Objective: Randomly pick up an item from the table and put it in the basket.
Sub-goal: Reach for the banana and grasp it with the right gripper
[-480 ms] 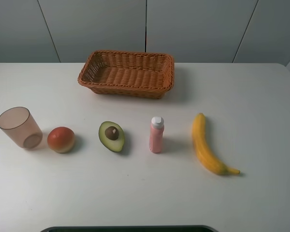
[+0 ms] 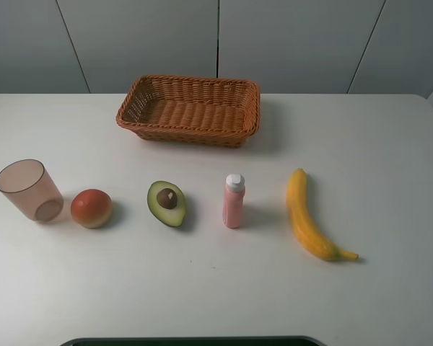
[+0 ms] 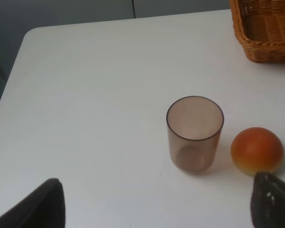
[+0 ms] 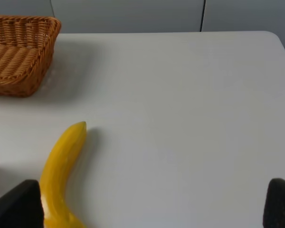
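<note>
The yellow banana (image 2: 305,216) lies on the white table (image 2: 390,158) at the right, stem tip toward the front; it also shows in the right wrist view (image 4: 59,168). The empty orange-brown wicker basket (image 2: 189,108) stands at the back middle, and shows partly in both wrist views (image 3: 266,33) (image 4: 16,54). Neither arm shows in the exterior high view. My left gripper (image 3: 159,204) is open and empty, short of the cup. My right gripper (image 4: 147,206) is open and empty, with the banana by one fingertip (image 4: 16,206).
In a row left of the banana stand a pink bottle with white cap (image 2: 233,201), a halved avocado (image 2: 167,202), a red-orange round fruit (image 2: 91,207) and a translucent pinkish cup (image 2: 29,189). A dark edge (image 2: 191,341) runs along the table's front.
</note>
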### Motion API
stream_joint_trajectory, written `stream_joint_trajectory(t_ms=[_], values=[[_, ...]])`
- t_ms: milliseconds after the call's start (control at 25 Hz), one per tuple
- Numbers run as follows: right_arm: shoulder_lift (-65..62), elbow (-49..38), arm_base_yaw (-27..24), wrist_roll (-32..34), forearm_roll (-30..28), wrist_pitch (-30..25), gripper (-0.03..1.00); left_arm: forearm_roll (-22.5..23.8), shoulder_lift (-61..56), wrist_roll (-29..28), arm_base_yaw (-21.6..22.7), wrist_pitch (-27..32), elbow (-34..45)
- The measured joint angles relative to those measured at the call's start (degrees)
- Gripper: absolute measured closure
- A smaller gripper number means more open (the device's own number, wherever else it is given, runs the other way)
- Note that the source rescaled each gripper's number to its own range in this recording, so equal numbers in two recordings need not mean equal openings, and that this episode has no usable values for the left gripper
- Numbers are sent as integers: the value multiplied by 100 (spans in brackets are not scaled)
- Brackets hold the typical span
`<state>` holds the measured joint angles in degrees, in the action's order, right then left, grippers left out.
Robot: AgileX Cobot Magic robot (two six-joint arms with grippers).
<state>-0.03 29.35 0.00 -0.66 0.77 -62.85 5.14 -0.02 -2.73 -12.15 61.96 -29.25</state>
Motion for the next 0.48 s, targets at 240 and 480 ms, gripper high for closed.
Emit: stream_joint_trajectory(t_ms=[240,480], values=[[0,0,0,0,0,0,-3,0,0,0,0,0,0],[0,0,0,0,0,0,-3,0,0,0,0,0,0]])
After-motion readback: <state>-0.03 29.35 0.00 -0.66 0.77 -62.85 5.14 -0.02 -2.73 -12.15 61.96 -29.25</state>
